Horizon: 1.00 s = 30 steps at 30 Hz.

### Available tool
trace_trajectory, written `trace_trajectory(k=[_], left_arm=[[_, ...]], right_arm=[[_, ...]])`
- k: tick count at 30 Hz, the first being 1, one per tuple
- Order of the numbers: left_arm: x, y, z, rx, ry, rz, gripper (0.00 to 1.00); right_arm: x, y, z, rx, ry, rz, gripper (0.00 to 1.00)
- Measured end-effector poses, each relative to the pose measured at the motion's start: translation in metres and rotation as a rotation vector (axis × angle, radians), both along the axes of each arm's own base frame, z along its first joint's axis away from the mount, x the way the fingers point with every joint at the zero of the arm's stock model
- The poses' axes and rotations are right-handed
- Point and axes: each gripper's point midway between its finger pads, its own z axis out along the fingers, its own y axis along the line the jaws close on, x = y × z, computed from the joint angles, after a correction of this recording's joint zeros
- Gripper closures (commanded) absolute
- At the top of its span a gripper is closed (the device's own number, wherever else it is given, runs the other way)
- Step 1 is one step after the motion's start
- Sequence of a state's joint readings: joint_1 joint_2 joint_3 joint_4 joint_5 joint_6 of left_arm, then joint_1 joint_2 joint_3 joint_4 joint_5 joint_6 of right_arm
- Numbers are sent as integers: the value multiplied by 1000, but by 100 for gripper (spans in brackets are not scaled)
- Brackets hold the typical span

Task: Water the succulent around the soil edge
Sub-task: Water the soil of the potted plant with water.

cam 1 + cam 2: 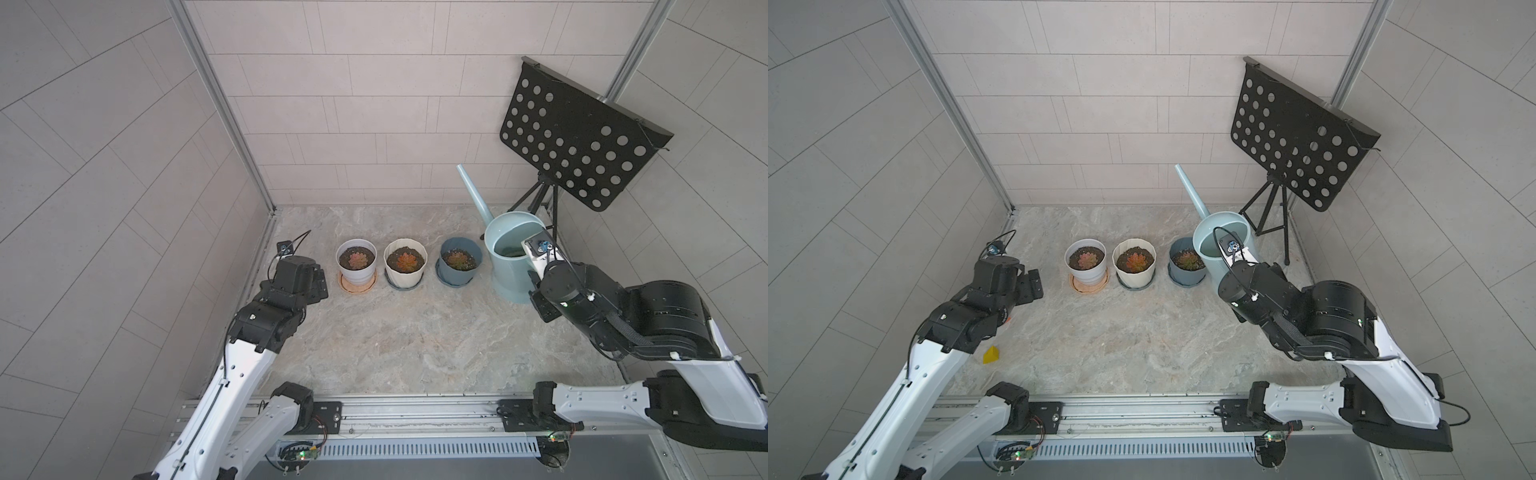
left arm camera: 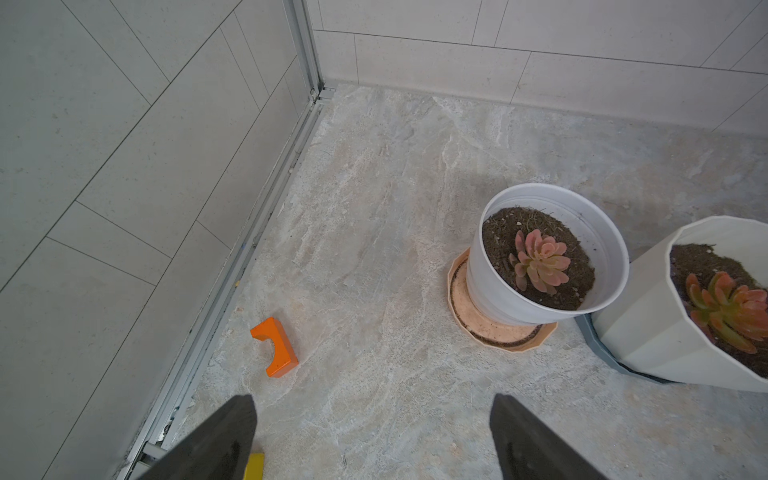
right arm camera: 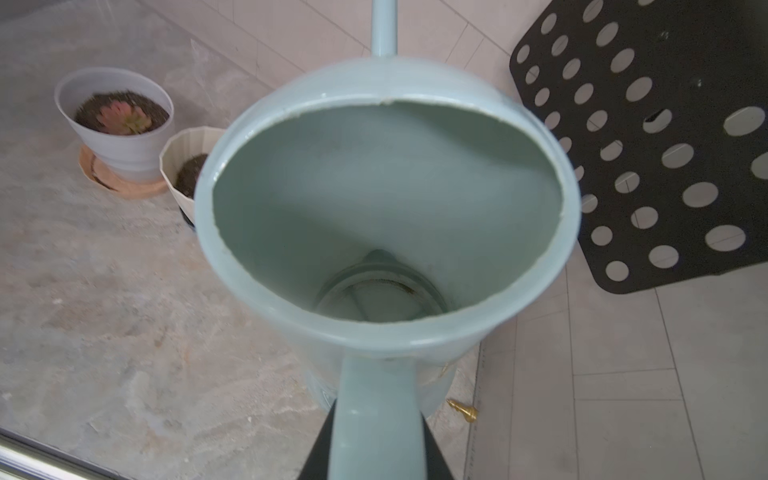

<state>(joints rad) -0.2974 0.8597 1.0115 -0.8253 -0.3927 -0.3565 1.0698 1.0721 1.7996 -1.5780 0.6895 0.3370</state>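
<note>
Gripping the flat handle (image 3: pixel 376 399) of the pale-blue watering can (image 1: pixel 513 270), my right claw (image 3: pixel 376 453) is clenched on it from the side nearest the arm, so the can's weight hangs ahead of the grip. My worry is the handle swivelling between the pads when I tip. The long spout (image 1: pixel 473 191) would then swing wide and pour onto the leaves or the tabletop (image 1: pixel 415 332) instead of round the plant. I cannot tell how much water is inside.

The nearest succulent (image 1: pixel 458 259) sits in the blue-grey pot (image 1: pixel 459 276), just beside the can, and a careless turn could knock that pot. Which of the three plants is meant I cannot say. The cream pot (image 1: pixel 405 276) and white pot (image 1: pixel 356 274) stand in the same row, further left.

Behind the can, the music stand (image 1: pixel 577 137) and its tripod legs (image 1: pixel 536 203) crowd the right rear corner, and the spout tip is near the back wall (image 1: pixel 374 124). Open room lies in front of the pots. My left claw (image 2: pixel 372 419) is released and empty near the white pot, with an orange block (image 2: pixel 276 347) by the left wall (image 2: pixel 124 208).
</note>
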Motion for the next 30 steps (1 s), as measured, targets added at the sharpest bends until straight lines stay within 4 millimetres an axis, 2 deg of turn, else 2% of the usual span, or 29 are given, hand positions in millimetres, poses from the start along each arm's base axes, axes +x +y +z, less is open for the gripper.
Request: trace_trajectory(k=[4,7,12,20,26,30], left_arm=[[3,2,-2,14,16,1,4],[5,3,4,23,12,1,4],[10,7,11,42,8,2,4],[15,11,5,63,43,-5,4],[20,8,1,64,59,-18,4],[24,7,-1,62,59,-22,4]], right_arm=[[-1,-16,-15,-111,41,-4,100],[-3,-22,-23,-169,64,16,100],[-4,-33,-29,-239,73,25,100],[-14,-53,-44,-385,74,96,100],[-17,-65,-41,-426,45,97,100],[-20,-72,-51,-471,65,97,100]])
